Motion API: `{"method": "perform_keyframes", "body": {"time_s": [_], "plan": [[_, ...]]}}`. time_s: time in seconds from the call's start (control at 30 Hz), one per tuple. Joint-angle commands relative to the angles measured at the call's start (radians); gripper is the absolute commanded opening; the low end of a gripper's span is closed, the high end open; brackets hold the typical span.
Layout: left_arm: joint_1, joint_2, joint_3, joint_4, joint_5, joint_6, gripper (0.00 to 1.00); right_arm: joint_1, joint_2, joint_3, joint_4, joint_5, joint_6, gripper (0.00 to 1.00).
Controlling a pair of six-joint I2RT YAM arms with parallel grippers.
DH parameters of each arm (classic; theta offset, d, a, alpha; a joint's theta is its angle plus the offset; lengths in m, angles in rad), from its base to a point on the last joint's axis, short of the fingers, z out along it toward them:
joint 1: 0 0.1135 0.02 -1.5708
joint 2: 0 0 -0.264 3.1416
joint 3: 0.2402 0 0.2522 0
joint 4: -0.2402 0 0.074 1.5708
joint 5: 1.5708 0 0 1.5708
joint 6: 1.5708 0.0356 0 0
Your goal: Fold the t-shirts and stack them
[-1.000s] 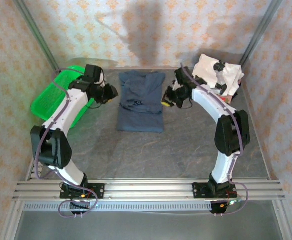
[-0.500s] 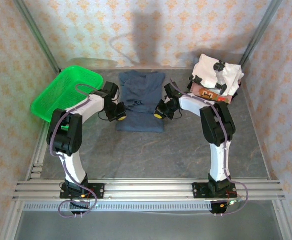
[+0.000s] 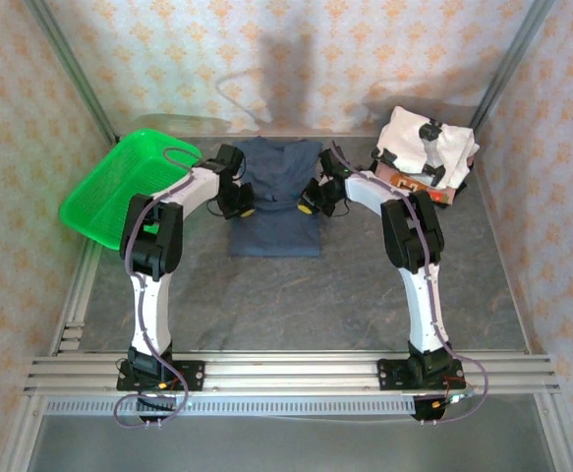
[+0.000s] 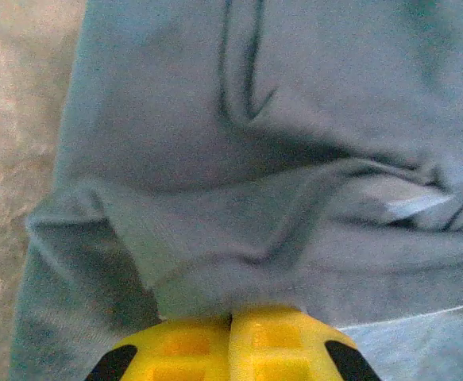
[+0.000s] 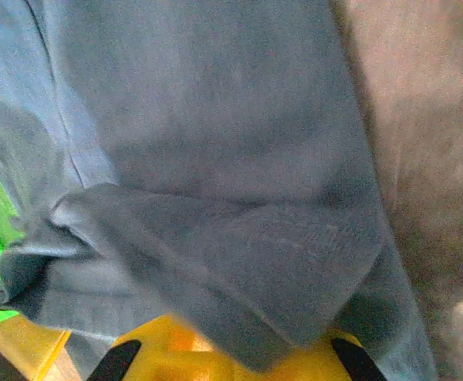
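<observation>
slate-blue t-shirt [image 3: 274, 224] lies on table [image 3: 315, 305], mid-back, between both arms | left gripper [image 3: 239, 205] at its left edge, yellow fingers [image 4: 183, 349] pressed together, pinching a raised fold | right gripper [image 3: 311, 203] at its right edge, clamped on bunched cloth | white-and-black t-shirt [image 3: 426, 146] well apart, far right corner

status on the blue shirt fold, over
Left gripper shut on blue shirt edge. Right gripper under draped cloth, jaws hidden. Green basket, white shirt off to the sides.
</observation>
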Motion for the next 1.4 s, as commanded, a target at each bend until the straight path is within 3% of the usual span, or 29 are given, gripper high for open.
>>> {"method": "perform_keyframes", "body": {"time_s": [0.0,0.17,0.27,0.4,0.57,0.77,0.93,1.1,1.37], "plan": [[0.017,0.021,0.098,-0.073,-0.048,0.025,0.04,-0.023,0.027,0.073,-0.032,0.032,0.025,0.04],[0.046,0.05,0.181,-0.084,-0.077,0.0,0.13,-0.053,0.037,0.1,-0.007,0.023,0.054,0.11],[0.07,0.011,0.179,-0.056,-0.064,-0.026,0.28,-0.054,-0.026,0.057,0.031,0.008,0.046,0.2],[0.09,-0.129,0.084,-0.002,-0.031,-0.037,0.52,-0.054,-0.167,-0.058,-0.001,0.009,-0.025,0.37],[0.103,-0.338,-0.147,0.046,0.027,-0.05,0.64,-0.051,-0.356,-0.293,0.001,-0.024,-0.066,0.52],[0.101,-0.51,-0.428,0.101,0.141,-0.039,0.66,-0.032,-0.523,-0.549,0.061,-0.069,-0.065,0.62],[0.093,-0.584,-0.617,0.153,0.192,-0.028,0.65,-0.011,-0.57,-0.671,0.133,-0.075,-0.032,0.63],[0.08,-0.576,-0.737,0.248,0.202,-0.058,0.62,0.007,-0.536,-0.707,0.184,-0.08,-0.017,0.62],[0.078,-0.518,-0.793,0.347,0.187,-0.098,0.59,0.018,-0.474,-0.726,0.252,-0.074,0.016,0.61]]}}
